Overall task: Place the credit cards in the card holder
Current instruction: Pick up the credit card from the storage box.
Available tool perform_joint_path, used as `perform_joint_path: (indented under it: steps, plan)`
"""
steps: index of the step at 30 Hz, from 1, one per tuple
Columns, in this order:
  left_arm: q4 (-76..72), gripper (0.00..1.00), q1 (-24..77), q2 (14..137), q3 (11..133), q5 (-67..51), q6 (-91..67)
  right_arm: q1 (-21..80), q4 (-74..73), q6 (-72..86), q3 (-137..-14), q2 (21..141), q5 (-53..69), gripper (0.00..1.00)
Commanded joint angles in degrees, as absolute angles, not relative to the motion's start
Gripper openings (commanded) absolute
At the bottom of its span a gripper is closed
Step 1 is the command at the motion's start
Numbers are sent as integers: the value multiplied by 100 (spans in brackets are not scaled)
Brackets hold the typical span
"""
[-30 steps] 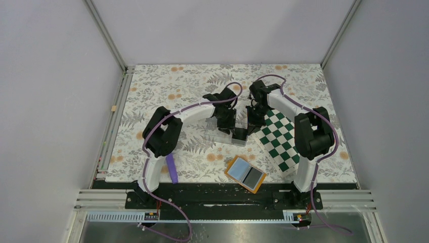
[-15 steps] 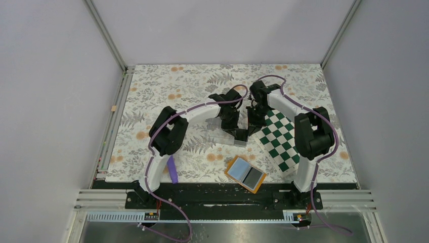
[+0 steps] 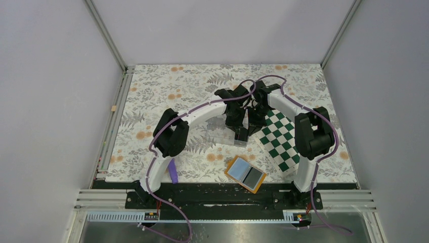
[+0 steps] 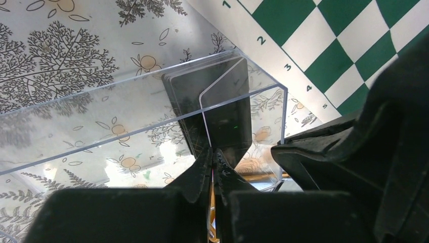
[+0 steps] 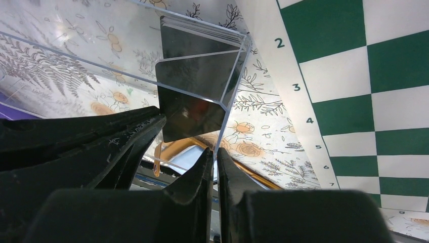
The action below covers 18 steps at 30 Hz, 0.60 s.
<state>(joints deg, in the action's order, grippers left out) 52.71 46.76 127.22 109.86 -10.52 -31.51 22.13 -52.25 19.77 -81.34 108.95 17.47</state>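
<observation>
Now the floral worktop (image 3: 167, 86) looks much as it did, but my left arm has swung in toward 3 o'clock until its wrist crowds the right one over the clear box (image 3: 237, 136). The box sits just off the 9 o'clock edge of the chessboard mat (image 3: 281, 144).

The card holder (image 3: 245, 174) lies open near the front edge, at about 5 o'clock from the box, blue lining up. A dark panel fills one half, and I cannot tell whether that is a card already lodged.

The right hand (image 5: 215, 167) is unchanged, narrow, its jaws nipping the box wall to steady it.

The real change is the left hand (image 4: 213, 162), which was partly open a second ago and has now closed right down. The credit cards (image 4: 184, 88) stand stacked inside the box, and one leaning card (image 4: 225, 98) tilts out of the stack with its lower edge running between my fingers. Opening those fingers and closing them again comes next.
</observation>
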Motion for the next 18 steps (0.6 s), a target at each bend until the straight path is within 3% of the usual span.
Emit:
perform_joint_path:
  steps: [1,9,18]
  plan:
    - [5223,1,4830,12883,11188,-995,-2968,2268,-5212,1925,-8109,10775,1790,12]
    - [4524,1,4811,12582,10932,-1699,-3155,2269,-5220,1913,-8120,10733,1768,12]
    - [3935,14,4761,12355,10535,-2175,-3309,2268,-5205,1917,-8102,10687,1779,12]
